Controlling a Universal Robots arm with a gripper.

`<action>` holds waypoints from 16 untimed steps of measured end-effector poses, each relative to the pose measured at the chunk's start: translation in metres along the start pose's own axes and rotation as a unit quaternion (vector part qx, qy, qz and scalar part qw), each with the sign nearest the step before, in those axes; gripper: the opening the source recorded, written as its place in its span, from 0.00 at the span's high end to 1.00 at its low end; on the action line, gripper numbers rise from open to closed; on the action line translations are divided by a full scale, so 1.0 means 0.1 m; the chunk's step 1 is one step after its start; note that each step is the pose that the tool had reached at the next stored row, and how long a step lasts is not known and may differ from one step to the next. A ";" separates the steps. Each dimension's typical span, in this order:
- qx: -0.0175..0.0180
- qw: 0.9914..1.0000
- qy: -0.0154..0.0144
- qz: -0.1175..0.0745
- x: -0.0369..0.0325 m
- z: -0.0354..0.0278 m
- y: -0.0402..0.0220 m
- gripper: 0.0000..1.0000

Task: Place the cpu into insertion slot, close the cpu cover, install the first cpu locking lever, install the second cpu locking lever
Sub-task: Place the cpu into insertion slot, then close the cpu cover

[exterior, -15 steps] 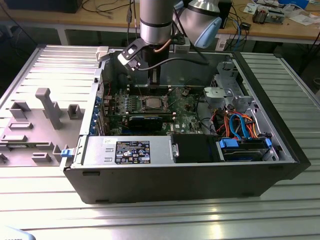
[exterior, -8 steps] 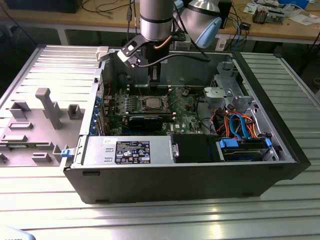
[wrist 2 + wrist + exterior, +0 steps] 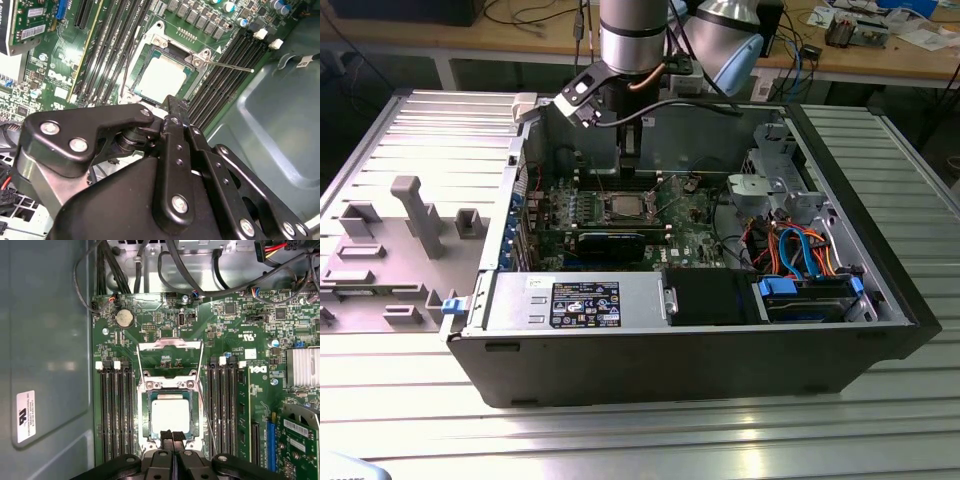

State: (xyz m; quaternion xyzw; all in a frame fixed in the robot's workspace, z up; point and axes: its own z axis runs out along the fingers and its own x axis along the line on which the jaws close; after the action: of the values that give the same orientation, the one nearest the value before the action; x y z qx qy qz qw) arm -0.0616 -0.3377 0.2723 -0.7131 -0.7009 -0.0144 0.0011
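Observation:
The cpu [image 3: 170, 412] lies flat in the insertion slot [image 3: 145, 415] on the green board, its silver top showing; it also appears in the second wrist view [image 3: 160, 77] and the exterior view [image 3: 623, 207]. The cpu cover [image 3: 170, 344] stands open, folded back off the socket. A thin wire locking lever [image 3: 207, 412] runs unlatched beside the socket and sticks out over the memory slots [image 3: 230, 65]. My gripper [image 3: 171, 436] hangs just above the cpu's near edge, fingers pressed together with nothing between them. In the exterior view the gripper [image 3: 630, 160] reaches down into the open computer case.
Black memory slots [image 3: 115, 410] flank the socket on both sides. A dark expansion card [image 3: 610, 243] lies in front of the socket, with a metal box [image 3: 580, 300] nearer the front. Coloured cables [image 3: 800, 250] fill the exterior view's right. A grey fixture plate [image 3: 400, 230] sits outside the case.

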 end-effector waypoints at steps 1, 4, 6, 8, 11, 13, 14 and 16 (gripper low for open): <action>0.000 1.000 0.000 0.000 0.000 -0.021 0.000 0.89; 0.000 1.000 0.000 0.000 0.001 -0.024 0.000 0.89; 0.000 1.000 0.000 0.000 0.000 -0.024 0.001 0.89; 0.000 1.000 0.000 0.000 -0.002 -0.024 0.000 0.89; 0.000 1.000 0.000 0.000 -0.009 -0.024 0.001 0.89; 0.000 1.000 0.000 0.000 -0.010 -0.024 0.002 0.89; 0.000 1.000 0.000 0.000 -0.011 -0.024 0.002 0.89; 0.000 1.000 0.000 0.000 -0.012 -0.024 0.003 0.89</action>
State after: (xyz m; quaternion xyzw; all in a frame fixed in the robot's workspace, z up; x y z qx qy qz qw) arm -0.0613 -0.3390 0.2747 -0.7131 -0.7009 -0.0144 0.0012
